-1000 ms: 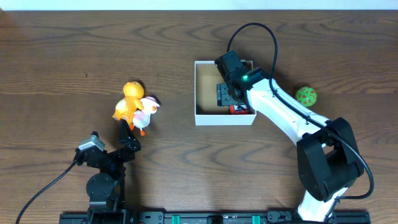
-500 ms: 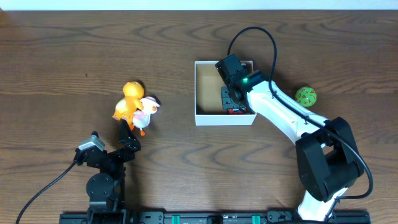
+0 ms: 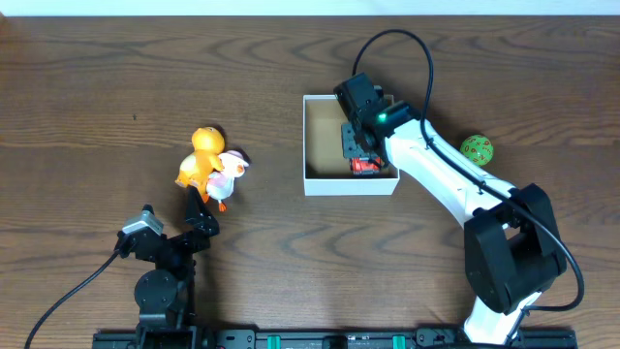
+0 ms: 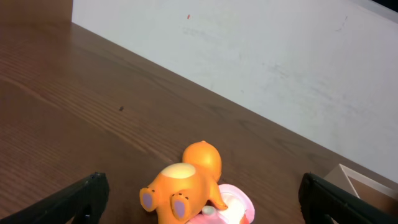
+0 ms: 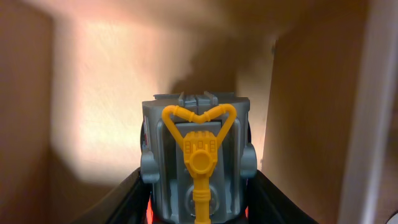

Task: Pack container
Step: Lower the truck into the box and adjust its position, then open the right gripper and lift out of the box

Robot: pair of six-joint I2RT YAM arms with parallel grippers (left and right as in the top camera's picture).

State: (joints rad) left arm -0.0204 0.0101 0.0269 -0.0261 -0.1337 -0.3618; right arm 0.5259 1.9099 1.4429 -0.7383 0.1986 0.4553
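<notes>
Right of the orange toy (image 3: pixel 205 155), the container (image 3: pixel 320 184) sits on the bench (image 3: pixel 97 97) with the right hand (image 3: pixel 358 150) inside, clamped on a grey toy (image 5: pixel 196 155), while the left hand (image 3: pixel 201 213) gapes wide, empty, beside the orange one.

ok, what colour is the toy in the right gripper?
The toy is grey with a yellow fitting; clearest in the right wrist view.

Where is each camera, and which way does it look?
Overhead: fixed above the table, looking straight down; both arms, the left gripper and right gripper show.
Left wrist: on the left arm, looking low across the table at an orange toy; its open fingers frame the edges.
Right wrist: looking into the container; its fingers flank a grey toy.
Shared: overhead and left wrist both show the orange toy.
</notes>
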